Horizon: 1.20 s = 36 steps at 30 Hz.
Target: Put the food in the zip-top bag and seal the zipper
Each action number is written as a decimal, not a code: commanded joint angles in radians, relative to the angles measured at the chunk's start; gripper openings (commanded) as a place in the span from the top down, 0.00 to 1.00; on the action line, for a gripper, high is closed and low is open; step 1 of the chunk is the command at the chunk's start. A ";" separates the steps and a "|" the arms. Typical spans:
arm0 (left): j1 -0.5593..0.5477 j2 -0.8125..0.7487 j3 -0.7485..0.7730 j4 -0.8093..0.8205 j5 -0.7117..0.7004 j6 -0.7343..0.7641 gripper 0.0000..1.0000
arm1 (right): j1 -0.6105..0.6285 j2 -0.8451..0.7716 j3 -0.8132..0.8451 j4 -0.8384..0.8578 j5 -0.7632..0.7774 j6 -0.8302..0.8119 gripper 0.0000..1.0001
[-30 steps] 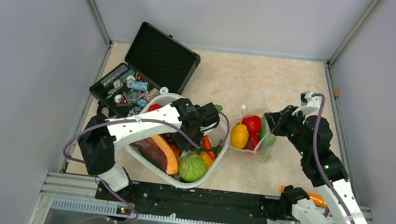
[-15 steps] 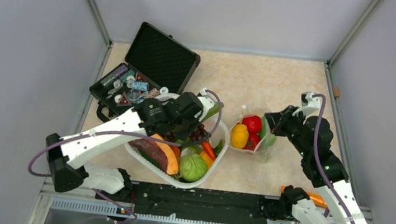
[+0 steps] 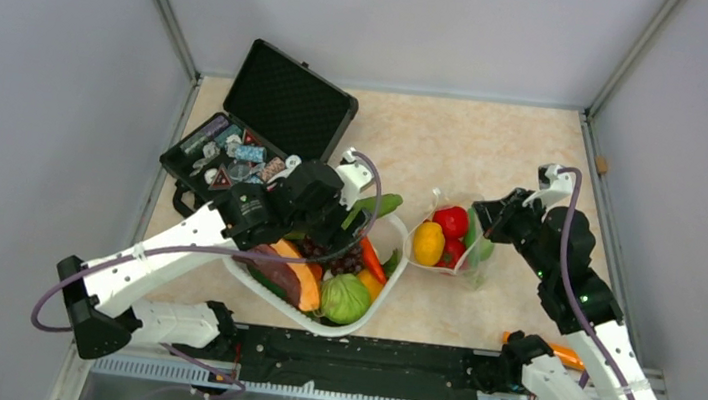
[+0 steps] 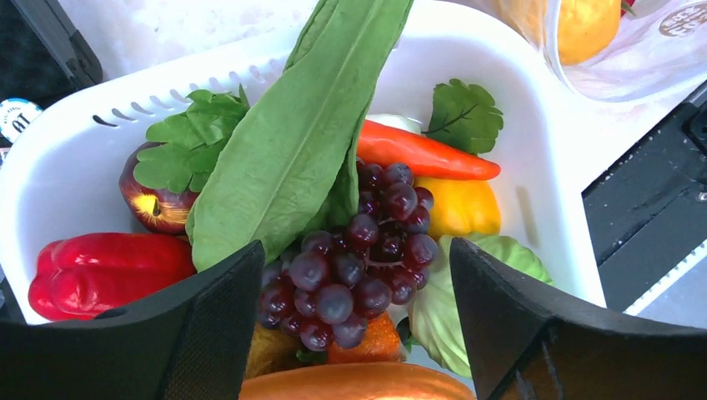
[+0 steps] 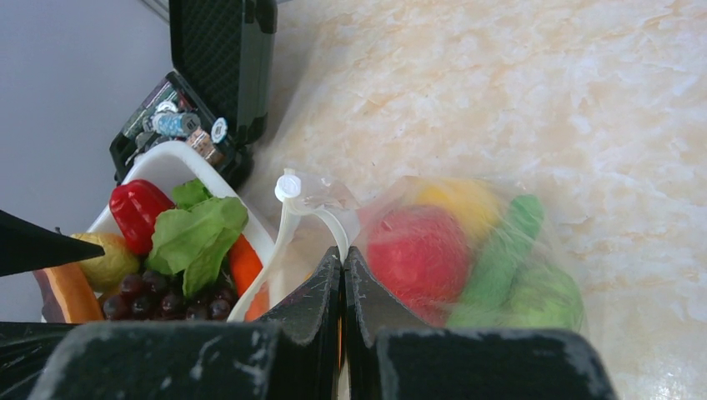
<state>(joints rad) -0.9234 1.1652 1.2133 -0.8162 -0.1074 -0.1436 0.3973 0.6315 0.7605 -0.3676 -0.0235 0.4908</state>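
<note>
The zip-top bag (image 3: 449,239) stands right of the white basket (image 3: 396,270), with a red tomato (image 5: 417,250), a yellow lemon (image 5: 463,204) and a long green pod (image 5: 508,250) inside. My right gripper (image 5: 343,262) is shut on the zipper strip (image 5: 321,208) at the bag's mouth. My left gripper (image 4: 354,325) hangs open over the basket, and the dark grape bunch (image 4: 358,258) lies between its fingers, untouched. A long green leaf (image 4: 300,142) lies over the grapes and leans on the basket's far rim.
The basket also holds a red pepper (image 4: 100,271), a papaya slice (image 3: 293,272), a cabbage (image 3: 345,298), a carrot (image 4: 421,152) and an apple (image 4: 158,204). An open black case (image 3: 280,111) stands at the back left. An orange piece (image 3: 564,353) lies by the right arm's base.
My left gripper has opened, and its arm has swung back and left over the basket. The long green leaf now rests in the basket. The right arm and bag have not moved.
</note>
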 commanded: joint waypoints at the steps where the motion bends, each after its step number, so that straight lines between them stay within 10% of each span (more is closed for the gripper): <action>1: 0.010 -0.079 -0.013 0.078 -0.036 0.019 0.14 | 0.004 -0.002 0.016 0.061 0.000 0.002 1.00; 10: 0.348 -0.080 -0.081 0.263 -0.036 -0.036 0.08 | 0.004 0.024 0.016 0.091 -0.030 0.015 1.00; 16: 0.442 0.073 -0.104 0.290 0.101 -0.044 0.24 | 0.004 0.017 0.033 0.068 -0.021 0.004 1.00; 36: 0.469 0.333 -0.051 0.177 0.072 -0.007 0.33 | 0.004 0.008 0.022 0.065 -0.003 0.004 1.00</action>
<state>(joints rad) -0.4557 1.4757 1.1362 -0.5629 -0.0875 -0.1650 0.3973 0.6487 0.7605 -0.3599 -0.0349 0.4946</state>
